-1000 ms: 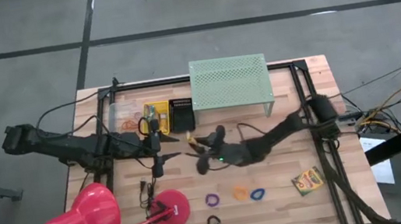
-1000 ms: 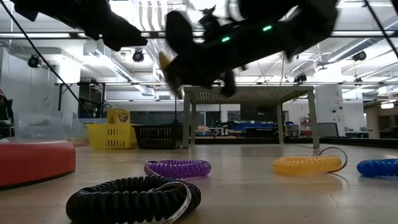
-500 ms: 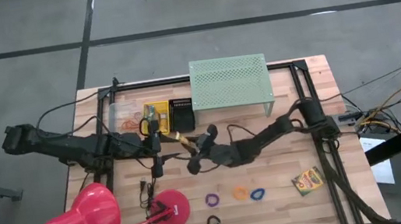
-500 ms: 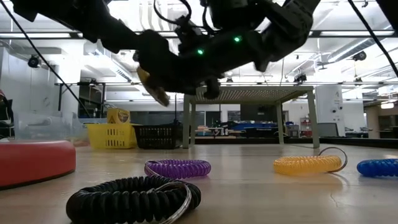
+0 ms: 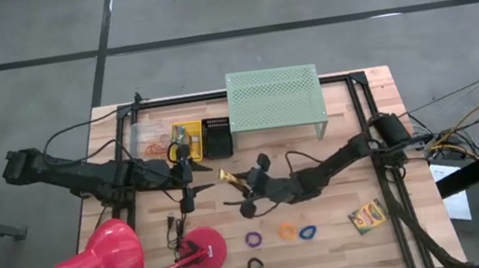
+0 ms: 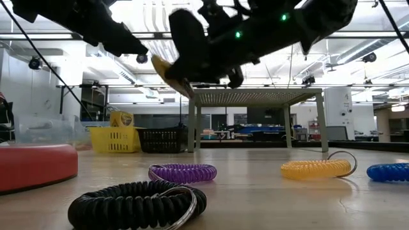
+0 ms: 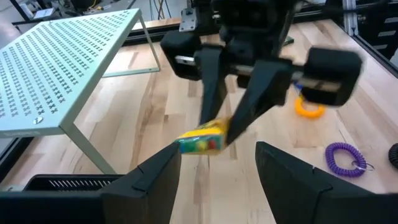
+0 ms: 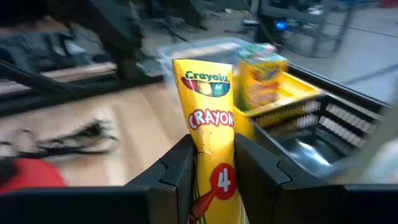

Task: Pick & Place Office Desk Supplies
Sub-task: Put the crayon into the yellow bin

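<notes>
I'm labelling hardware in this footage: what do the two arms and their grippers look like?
Both arms are dark, jointed links with black cables trailing to the table frame. The left gripper has two flat dark fingers, angular and tapered. The right gripper is matching black, with small green indicator lights on its wrist body.

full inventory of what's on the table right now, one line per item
Crayon box: 1, yellow-green, held above the table by the right end effector.
Crayon box: 1, yellow-green, lying near the table's right edge.
Crayon box: 1, standing in the yellow bin.
Yellow bin: 1, left of the black bin.
Black bin: 1, beside the shelf.
Clear container: 1, orange bits inside, back left.
Shelf: 1, mint-green perforated, back centre.
Ring loops: 4, purple, orange, blue, black, front centre.
Desk lamp: 1, pink, front left.
Left end effector: open, empty, facing the held box.
Right end effector: shut on the crayon box.
</notes>
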Robot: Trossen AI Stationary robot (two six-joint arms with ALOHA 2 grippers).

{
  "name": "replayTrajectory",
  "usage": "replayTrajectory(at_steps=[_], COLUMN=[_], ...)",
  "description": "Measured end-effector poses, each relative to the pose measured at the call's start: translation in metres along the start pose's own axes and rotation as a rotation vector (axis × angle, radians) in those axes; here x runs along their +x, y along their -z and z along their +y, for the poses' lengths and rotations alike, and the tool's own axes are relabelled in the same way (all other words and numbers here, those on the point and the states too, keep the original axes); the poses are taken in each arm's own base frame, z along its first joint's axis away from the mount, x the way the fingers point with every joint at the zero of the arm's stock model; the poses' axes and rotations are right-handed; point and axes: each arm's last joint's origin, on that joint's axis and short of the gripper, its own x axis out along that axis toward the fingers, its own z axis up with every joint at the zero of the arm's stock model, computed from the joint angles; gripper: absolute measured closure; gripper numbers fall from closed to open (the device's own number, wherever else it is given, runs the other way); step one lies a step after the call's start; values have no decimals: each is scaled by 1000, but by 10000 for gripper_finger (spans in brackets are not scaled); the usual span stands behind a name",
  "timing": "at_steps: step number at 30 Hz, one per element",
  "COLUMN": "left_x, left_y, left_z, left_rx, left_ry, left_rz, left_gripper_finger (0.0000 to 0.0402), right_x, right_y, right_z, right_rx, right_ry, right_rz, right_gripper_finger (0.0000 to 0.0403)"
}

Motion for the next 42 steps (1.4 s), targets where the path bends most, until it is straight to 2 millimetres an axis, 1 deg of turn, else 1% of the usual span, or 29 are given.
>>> replayTrajectory(at_steps=[3,9,16,25,33,42], left_x=[0,0,0,0,0,0], left_y=[1,2,2,1,1,0], left_z=[0,0,0,0,0,0], left_rx=[2,3,4,3,2,-27], left_ry=[0,1,1,1,1,-1], left_rz=[10,17,19,15,8,-2], left_gripper_finger=[190,190,190,190,190,190], right_x=[-4,-4,-3,-2,-2,-2], right_y=[-4,-6,-12,-16,-18,-10], right_z=[0,0,8,9,9,8], right_rx=[4,-10,-58,-90,-108,-151], right_ry=[-21,-36,-202,-201,-201,-195], right_rz=[-3,-13,-2,-12,-26,39], right_gripper_finger=[310,316,310,317,313,320])
